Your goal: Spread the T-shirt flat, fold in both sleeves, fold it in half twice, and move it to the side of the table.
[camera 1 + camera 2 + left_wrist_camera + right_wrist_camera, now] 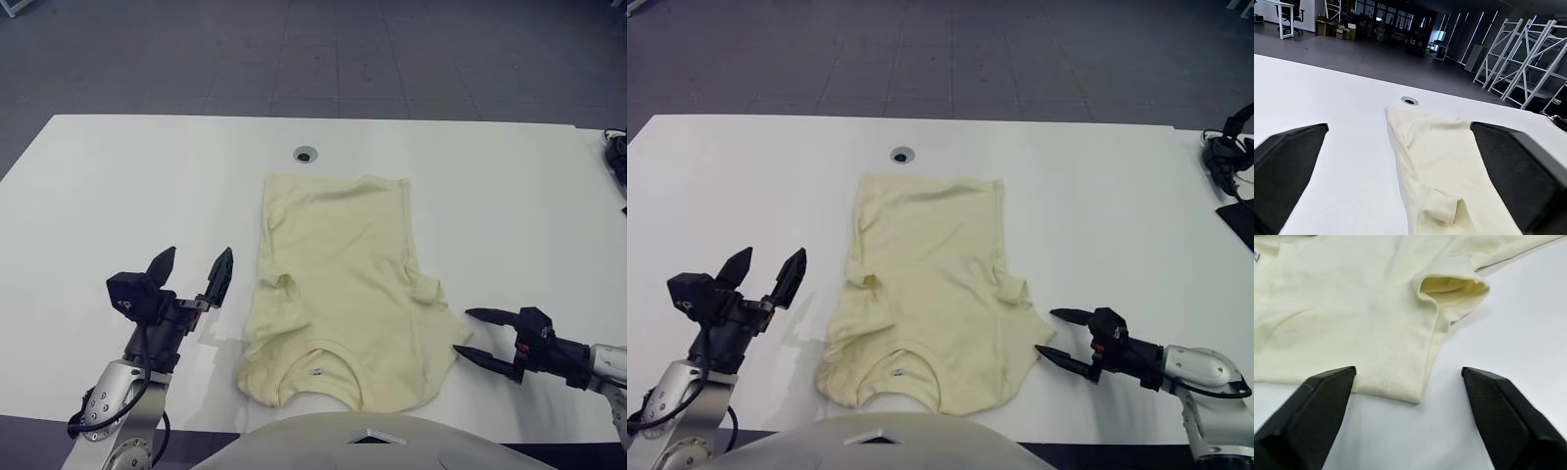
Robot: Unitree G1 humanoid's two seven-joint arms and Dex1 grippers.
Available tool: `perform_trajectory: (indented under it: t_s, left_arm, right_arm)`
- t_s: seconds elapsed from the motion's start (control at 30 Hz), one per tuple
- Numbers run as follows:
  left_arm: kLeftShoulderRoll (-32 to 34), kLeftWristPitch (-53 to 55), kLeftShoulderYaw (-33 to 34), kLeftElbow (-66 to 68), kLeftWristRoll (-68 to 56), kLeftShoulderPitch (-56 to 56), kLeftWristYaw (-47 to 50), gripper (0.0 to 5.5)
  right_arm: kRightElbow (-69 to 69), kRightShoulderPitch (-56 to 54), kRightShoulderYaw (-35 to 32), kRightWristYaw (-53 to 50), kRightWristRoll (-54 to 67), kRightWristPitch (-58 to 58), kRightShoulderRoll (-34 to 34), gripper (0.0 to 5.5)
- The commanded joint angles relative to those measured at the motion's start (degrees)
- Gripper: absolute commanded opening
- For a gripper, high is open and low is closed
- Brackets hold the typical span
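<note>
Right gripper [462, 331] spread wide, just beside the T-shirt's [343, 284] near right corner; left gripper [198, 255] also spread and holding nothing.
Low over the table [118, 186], the right gripper's tips point inward at the shoulder edge, and its wrist view frames that corner between the two fingers, with the right sleeve [1452, 286] just beyond. The left gripper is tilted upward, near the shirt's left edge but apart from it. The shirt lies mid-table, collar toward the robot and hem away, so its long axis runs straight out from the robot, between the arms. Only the left sleeve looks folded in, so gripping the right sleeve's corner seems next. The right arm is nearer the cloth.
</note>
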Motion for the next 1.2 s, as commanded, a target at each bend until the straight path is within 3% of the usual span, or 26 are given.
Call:
perform_trajectory:
  t_s: [0.03, 0.7, 1.2]
  left_arm:
    - [-0.5, 0.5, 0.8, 0.2, 0.5, 0.9, -0.3, 5.4]
    - [-2.4, -0.3, -2.0, 2.1, 4.7, 1.7, -3.5, 5.4]
    - [-3.3, -0.9, -4.1, 3.2, 7.1, 2.2, -4.4, 5.4]
  right_arm:
    - [2.6, 0.1, -1.0, 0.6, -0.9, -0.9, -1.5, 3.19]
    - [5.2, -2.8, 1.7, 1.8, -1.5, -3.8, -0.8, 0.03]
    - [-0.4, -3.7, 1.9, 3.8, 3.1, -2.3, -0.9, 0.03]
